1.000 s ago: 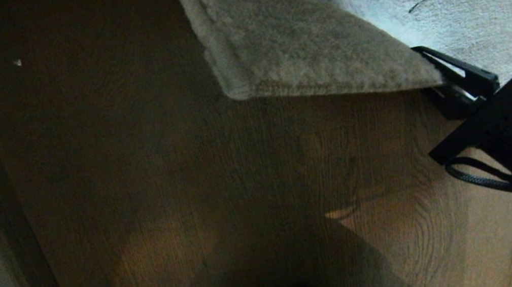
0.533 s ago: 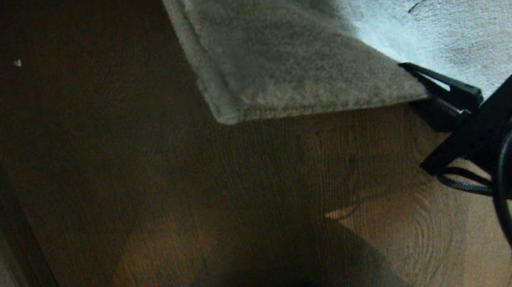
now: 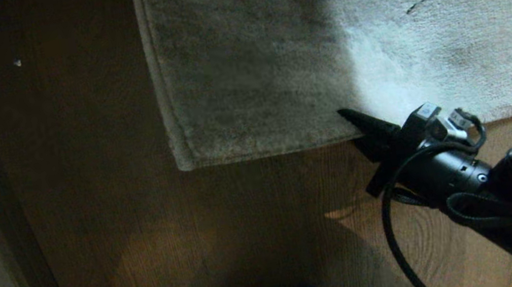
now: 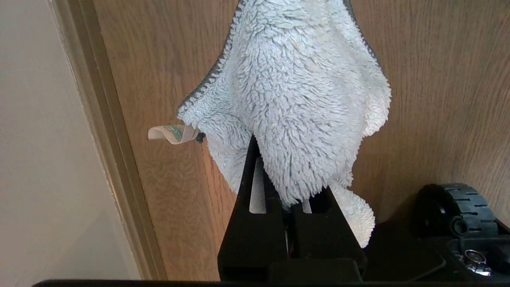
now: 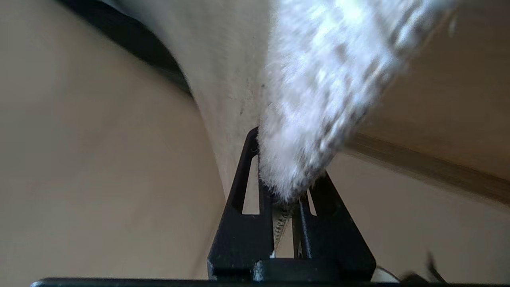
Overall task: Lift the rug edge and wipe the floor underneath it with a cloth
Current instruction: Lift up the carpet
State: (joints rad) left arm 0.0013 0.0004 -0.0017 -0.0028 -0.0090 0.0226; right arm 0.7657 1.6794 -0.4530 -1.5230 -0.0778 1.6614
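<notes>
Right gripper (image 3: 352,120) low at the near hem of the rug, arm reaching in from the right of the head view. Jaws nearly closed, pinching the rug edge (image 5: 295,167): the right wrist view shows pile on one side of the pinched hem and the paler flat backing on the other, both running down between the two black fingers (image 5: 239,199). In the head view the rug edge (image 3: 262,151) reads close to flat, its square corner (image 3: 182,163) toward the left, hem running straight along the floor (image 3: 248,227). Floor is brown wood-grain plank, partly in shadow nearer the robot. Left gripper (image 4: 279,187) out of the head view; its wrist view shows the jaws clamped on the cloth (image 4: 295,99), a pale fluffy terry rag bunched and hanging over bare plank, a small tag (image 4: 169,133) sticking out from its stitched border. A pale skirting strip (image 4: 107,139) and wall sit beside that stretch of floor, with a black wheel (image 4: 462,207) of the base nearby.
</notes>
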